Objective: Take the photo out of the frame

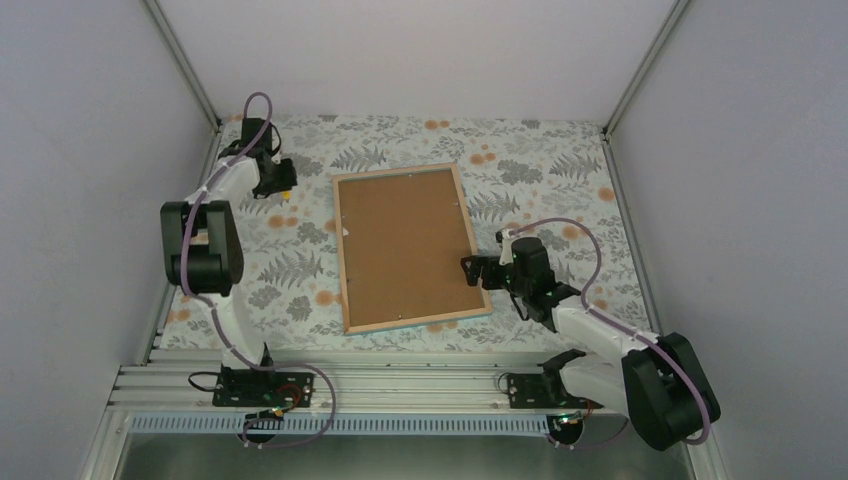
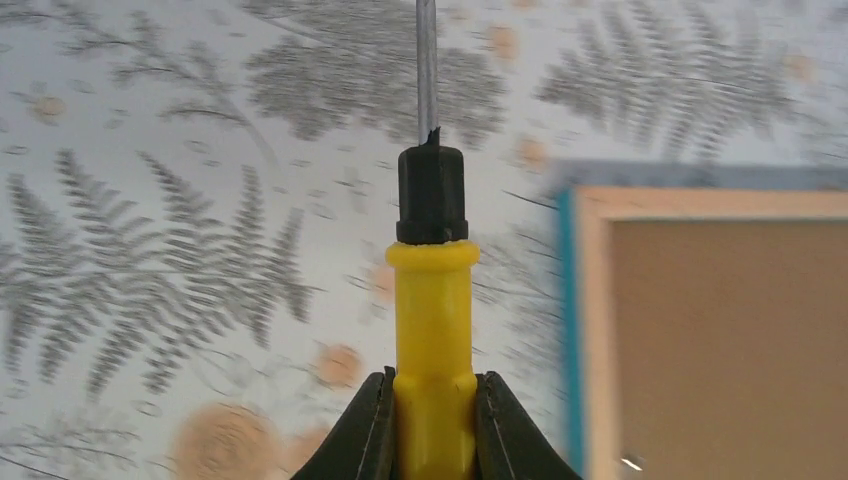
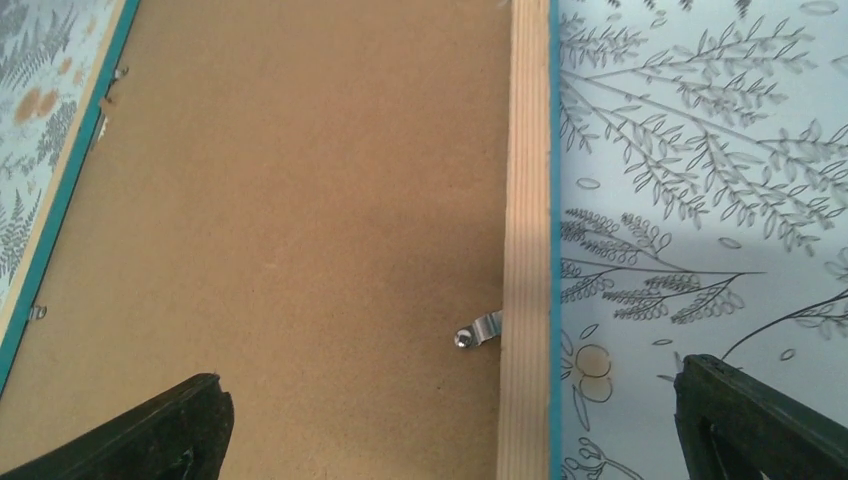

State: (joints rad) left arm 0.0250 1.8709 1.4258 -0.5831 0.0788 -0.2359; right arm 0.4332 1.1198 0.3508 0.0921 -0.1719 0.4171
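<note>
In the left hand [image 2: 432, 380], a yellow-handled screwdriver [image 2: 432, 300] is sitting firmly clamped, its shaft pointing away over the bench [image 2: 150, 250]; the frame [image 2: 592, 330] is lying face down just to the right of this hand. The right hand [image 3: 450, 400] is hovering wide open and empty above the frame's wooden rim, a metal clip [image 3: 480, 330] just ahead of it on the backing board [image 3: 300, 200]; the photo is hiding under that board, unseen. In my judgement the tip should be going flat under each clip and turning it gently aside, while the open hand is steadying the rim.
</note>
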